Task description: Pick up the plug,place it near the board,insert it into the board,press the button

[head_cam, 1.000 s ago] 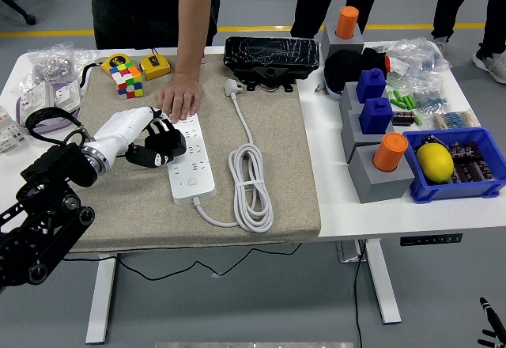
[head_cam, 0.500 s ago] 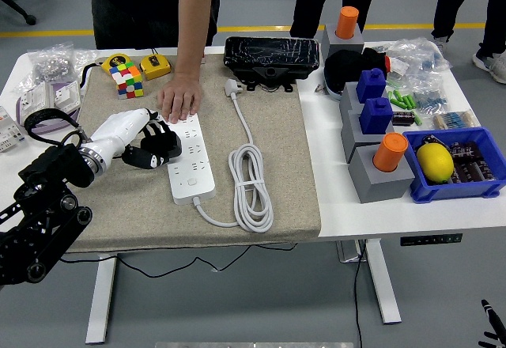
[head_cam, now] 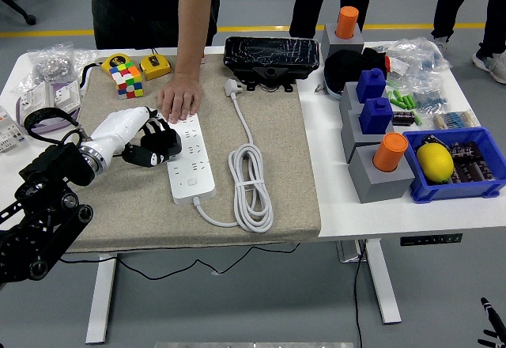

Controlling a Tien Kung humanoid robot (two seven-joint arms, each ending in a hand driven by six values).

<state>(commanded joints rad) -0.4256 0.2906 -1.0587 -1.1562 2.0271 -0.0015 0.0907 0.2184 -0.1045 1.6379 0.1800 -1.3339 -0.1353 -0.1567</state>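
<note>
Head view is the only angle here, so everything comes from that. The robot's left hand [head_cam: 150,145] comes in from the lower left and sits right at the left edge of the white power strip [head_cam: 192,160], with its black fingers [head_cam: 162,140] curled around something dark, most likely the plug, though it's too small and dark to say for sure. Whether the thing is already seated in a socket or just touching the strip's edge can't be told from up here.

A person's hand [head_cam: 180,96] lies flat on the far end of the strip, probably pinning it so it doesn't skate across the tan mat [head_cam: 277,182] when the robot pushes. The strip's own white cable [head_cam: 251,186] lies coiled just to the right of it, and its plug end [head_cam: 232,87] rests up near the black device [head_cam: 271,53] at the back.

Judging by that, the robot is at the inserting step, and the button press isn't done yet. The right arm shows only its dark fingertips, in the bottom right corner.

Off to the side, a Rubik's cube [head_cam: 126,78] sits on the mat's far left corner, well clear of the action.
</note>
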